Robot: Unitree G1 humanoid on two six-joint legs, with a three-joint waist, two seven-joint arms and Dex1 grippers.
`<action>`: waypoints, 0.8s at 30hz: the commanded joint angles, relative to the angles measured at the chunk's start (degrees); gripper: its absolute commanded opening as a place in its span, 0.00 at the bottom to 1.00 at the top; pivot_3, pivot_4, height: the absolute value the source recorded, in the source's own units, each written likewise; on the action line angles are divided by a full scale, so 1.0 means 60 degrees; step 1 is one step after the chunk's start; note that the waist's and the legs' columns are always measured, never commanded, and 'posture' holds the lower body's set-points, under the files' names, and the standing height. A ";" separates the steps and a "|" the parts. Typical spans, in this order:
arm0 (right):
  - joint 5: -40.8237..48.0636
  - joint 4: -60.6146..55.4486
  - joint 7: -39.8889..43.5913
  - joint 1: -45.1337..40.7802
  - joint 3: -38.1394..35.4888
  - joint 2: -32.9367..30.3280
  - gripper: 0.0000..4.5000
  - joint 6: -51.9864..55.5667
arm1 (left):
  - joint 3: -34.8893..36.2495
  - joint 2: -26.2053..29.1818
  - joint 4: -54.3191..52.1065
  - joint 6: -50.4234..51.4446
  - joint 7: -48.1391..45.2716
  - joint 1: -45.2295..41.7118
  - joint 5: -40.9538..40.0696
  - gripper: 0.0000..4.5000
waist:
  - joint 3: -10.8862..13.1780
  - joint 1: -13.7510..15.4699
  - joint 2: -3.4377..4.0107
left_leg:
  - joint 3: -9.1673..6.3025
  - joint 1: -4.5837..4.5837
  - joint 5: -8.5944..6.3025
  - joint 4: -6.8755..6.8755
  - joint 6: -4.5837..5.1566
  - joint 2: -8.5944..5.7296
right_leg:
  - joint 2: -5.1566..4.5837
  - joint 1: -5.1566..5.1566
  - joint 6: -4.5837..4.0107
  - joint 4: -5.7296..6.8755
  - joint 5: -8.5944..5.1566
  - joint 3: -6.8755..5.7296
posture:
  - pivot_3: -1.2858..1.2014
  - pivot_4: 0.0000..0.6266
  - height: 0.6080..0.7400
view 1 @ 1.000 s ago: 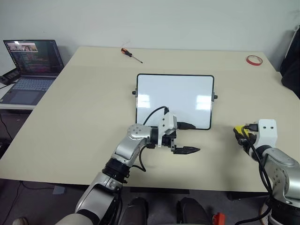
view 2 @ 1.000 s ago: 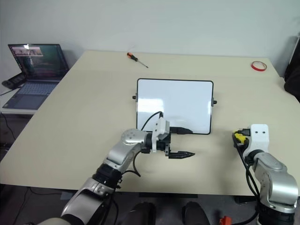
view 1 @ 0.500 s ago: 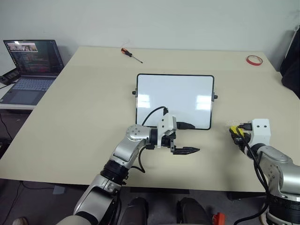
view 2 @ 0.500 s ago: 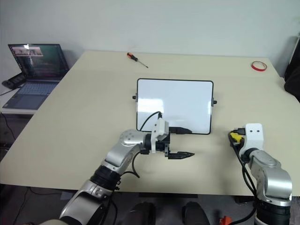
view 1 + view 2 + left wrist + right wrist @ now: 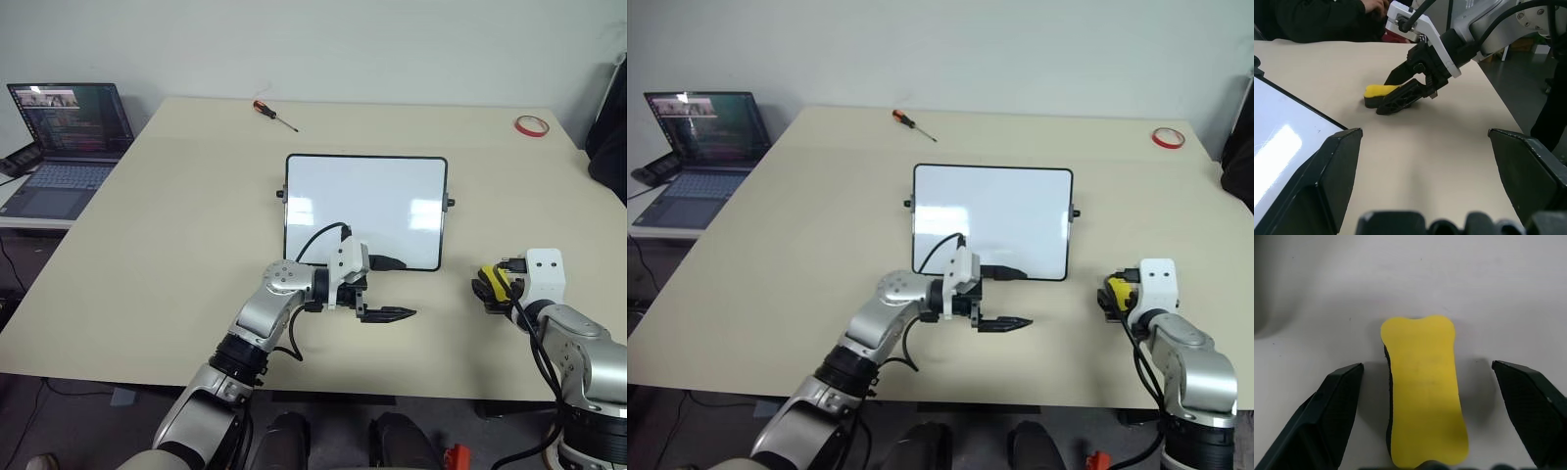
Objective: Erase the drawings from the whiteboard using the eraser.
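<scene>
The yellow eraser [image 5: 1422, 391] lies flat on the table to the right of the whiteboard [image 5: 365, 208]. My right gripper [image 5: 487, 286] is open, with one finger on each side of the eraser and clear gaps to both; the left wrist view shows the eraser [image 5: 1382, 90] resting on the table between those fingers. My left gripper [image 5: 390, 288] is open and empty. It points right, level, just over the whiteboard's near edge. The drawings are out of view; the board looks blank white with patches of glare.
An open laptop [image 5: 69, 137] stands on a side table at the far left. A screwdriver [image 5: 274, 115] lies beyond the board. A red tape ring [image 5: 532, 124] sits at the far right corner. A person in dark clothes [image 5: 1317, 19] is by the table's right side.
My right gripper was shut on the eraser and has now opened, leaving the eraser on the table. The left arm has kept still.
</scene>
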 commanded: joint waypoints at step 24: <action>0.0461 -0.2950 -0.1091 0.0729 -0.0831 0.1489 0.99 -0.1895 | 0.3355 0.0565 -0.5040 0.2793 0.5461 0.2151 -0.0395 1.00 | -0.0003 0.0005 0.0006 | -0.0002 0.0000 0.0000 0.0000 -0.0001 0.0005 | -0.0004 -0.0008 0.0000 0.0008 0.0000 0.0007 | 0.52 0.24 1.00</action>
